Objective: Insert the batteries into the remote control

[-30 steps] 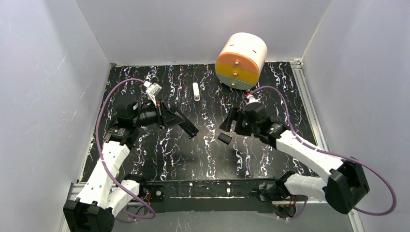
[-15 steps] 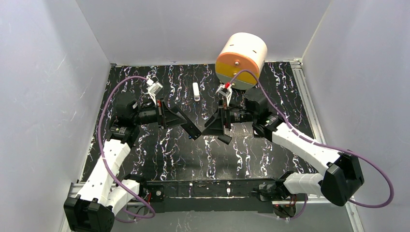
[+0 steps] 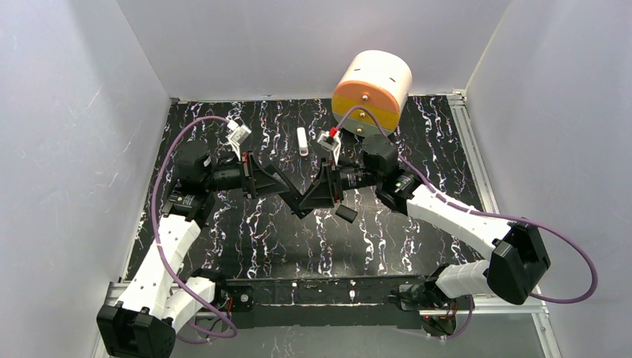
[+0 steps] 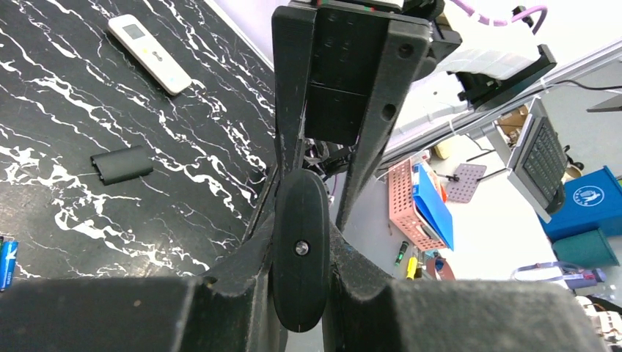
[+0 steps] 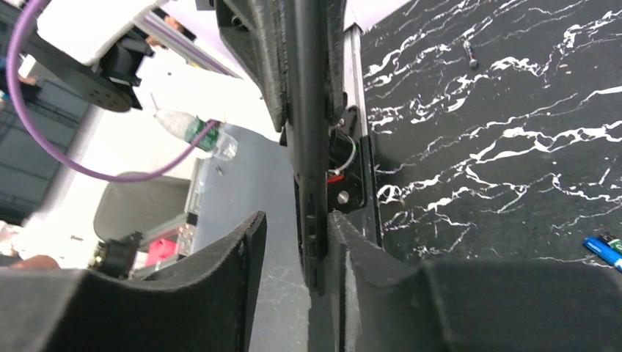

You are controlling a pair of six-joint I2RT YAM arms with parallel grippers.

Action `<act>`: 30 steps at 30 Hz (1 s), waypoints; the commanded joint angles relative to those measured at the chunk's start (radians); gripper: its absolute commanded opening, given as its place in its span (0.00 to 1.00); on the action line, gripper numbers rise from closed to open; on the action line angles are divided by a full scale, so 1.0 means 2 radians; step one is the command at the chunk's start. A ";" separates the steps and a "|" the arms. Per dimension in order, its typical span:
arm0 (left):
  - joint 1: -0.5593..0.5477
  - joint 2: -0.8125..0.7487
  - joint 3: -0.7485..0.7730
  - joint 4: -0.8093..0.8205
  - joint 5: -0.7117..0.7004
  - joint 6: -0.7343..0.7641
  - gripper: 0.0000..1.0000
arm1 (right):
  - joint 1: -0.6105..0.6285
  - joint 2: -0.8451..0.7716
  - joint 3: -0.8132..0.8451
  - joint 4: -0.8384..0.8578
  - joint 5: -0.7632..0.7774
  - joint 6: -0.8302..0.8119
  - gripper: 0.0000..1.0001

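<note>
My left gripper [image 3: 272,181] [image 4: 301,242] is shut on one end of a slim black remote [image 3: 294,200] [image 4: 297,279], held above the mat. My right gripper [image 3: 317,195] [image 5: 297,224] straddles the other end of that remote [image 5: 314,242]. One pad touches it, a gap remains on the other side, and the jaws are open. The white remote control [image 3: 302,142] [image 4: 150,53] lies face up at the back of the mat, clear of both grippers. A blue battery [image 5: 601,249] lies beside a dark battery [image 5: 612,240] on the mat; the blue battery [image 4: 6,264] also shows in the left wrist view.
A small black battery cover [image 3: 345,214] [image 4: 121,165] lies on the mat just right of the grippers. A round drawer unit [image 3: 371,91] in white, orange and yellow stands at the back. Grey walls enclose the black marbled mat [image 3: 246,239].
My right arm has swung left from the mat's right side to the black remote's free end, and its jaws have narrowed round it. The left arm has barely moved.
</note>
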 commanded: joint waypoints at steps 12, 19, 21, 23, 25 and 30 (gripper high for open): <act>-0.004 -0.013 0.046 0.071 -0.076 -0.137 0.40 | 0.002 -0.011 0.006 0.128 0.059 0.092 0.01; -0.004 -0.033 -0.005 0.184 -0.152 -0.211 0.37 | 0.002 0.000 -0.029 0.230 0.070 0.167 0.01; -0.004 -0.027 -0.014 0.205 -0.152 -0.221 0.30 | 0.002 0.003 -0.026 0.231 0.063 0.169 0.01; -0.004 -0.021 -0.017 0.219 -0.149 -0.224 0.27 | 0.002 0.004 -0.025 0.230 0.059 0.170 0.01; -0.005 -0.017 -0.020 0.230 -0.145 -0.227 0.24 | 0.002 0.006 -0.024 0.230 0.055 0.173 0.01; -0.007 -0.014 -0.026 0.250 -0.145 -0.225 0.04 | 0.002 0.013 -0.023 0.232 0.048 0.182 0.01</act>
